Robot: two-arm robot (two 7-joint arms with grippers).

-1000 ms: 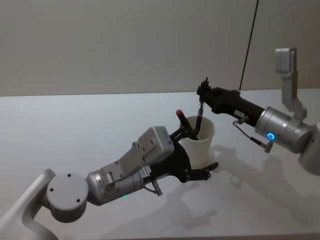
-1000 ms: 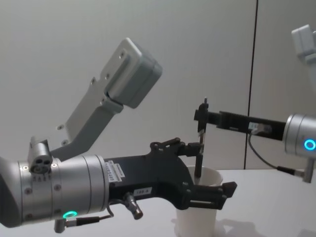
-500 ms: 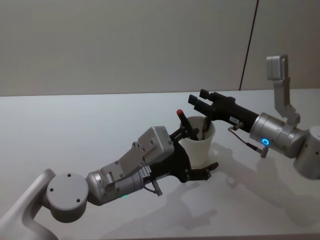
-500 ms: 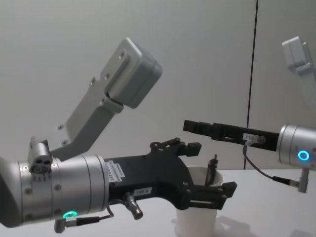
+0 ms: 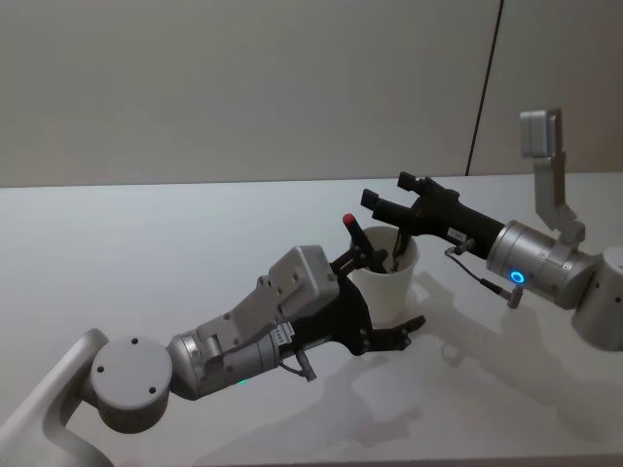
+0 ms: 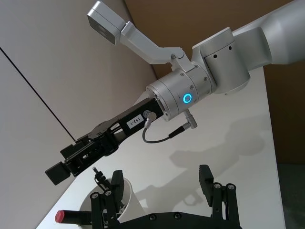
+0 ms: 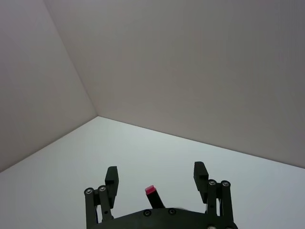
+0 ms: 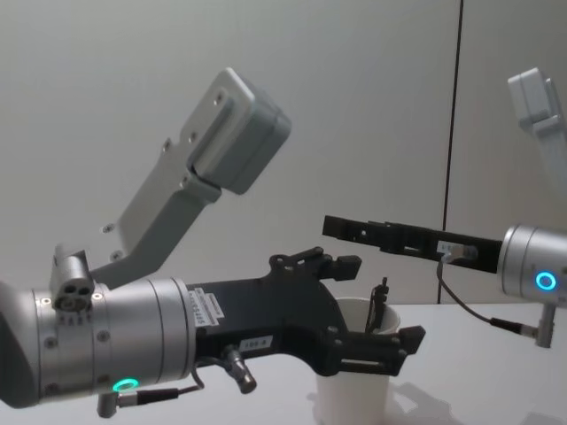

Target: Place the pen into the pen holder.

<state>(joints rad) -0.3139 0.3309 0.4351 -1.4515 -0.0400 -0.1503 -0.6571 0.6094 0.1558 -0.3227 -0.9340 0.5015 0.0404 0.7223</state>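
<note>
The pen holder, a white paper cup (image 5: 391, 290) (image 8: 353, 400) (image 6: 135, 208), stands on the table between the fingers of my left gripper (image 5: 389, 292) (image 6: 162, 176), which is open around it. A thin black pen (image 5: 398, 251) (image 8: 379, 306) (image 6: 98, 175) leans inside the cup, its top poking above the rim. A pen with a red cap (image 5: 351, 225) (image 6: 70, 216) (image 7: 150, 191) also rests in the cup, slanting out to the left. My right gripper (image 5: 383, 197) (image 8: 330, 226) (image 7: 156, 174) hovers just above the cup, open and holding nothing.
The white table (image 5: 146, 243) stretches left and behind the cup. A plain wall lies behind it, and a dark cable (image 5: 487, 78) runs down the wall at the right. My right arm's wrist camera bracket (image 5: 543, 146) sticks up at the far right.
A second ago my right gripper held the black pen upright over the cup. It has opened; the pen now sits in the cup, and the gripper stays level just above the rim.
</note>
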